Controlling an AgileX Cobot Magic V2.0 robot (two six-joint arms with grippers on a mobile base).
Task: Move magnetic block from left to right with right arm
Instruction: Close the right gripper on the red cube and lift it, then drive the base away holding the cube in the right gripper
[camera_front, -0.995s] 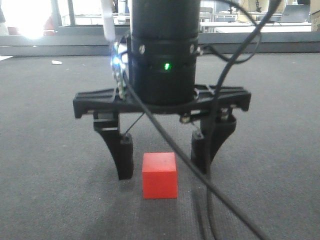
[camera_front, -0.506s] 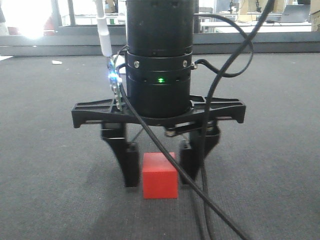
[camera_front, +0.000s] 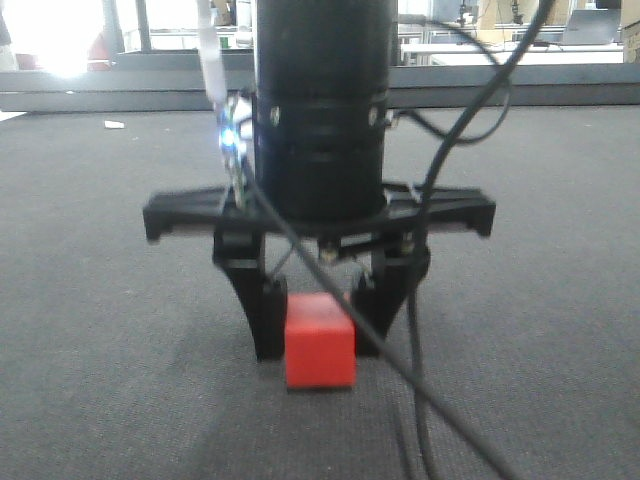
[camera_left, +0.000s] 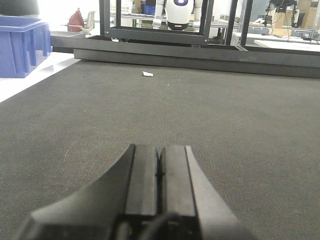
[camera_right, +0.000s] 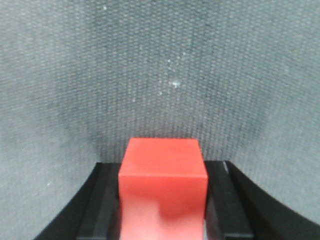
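Exterior front-facing view: block (camera_front: 320, 345) is shown clamped in right hand (camera_front: 318, 347), low at the worktop (camera_front: 100, 350); grasp is judged done, with carry rightward and release left.

Right arm (camera_front: 320, 110): thick black cylindrical wrist, wide black crossbar (camera_front: 455, 212), silver screws (camera_front: 372, 117), loose black cables (camera_front: 458, 118), blue-white light (camera_front: 229, 135).

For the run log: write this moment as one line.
stage: grasp | right gripper: shut on magnetic block | lift off grey mat: cannot tell | left gripper: shut, empty
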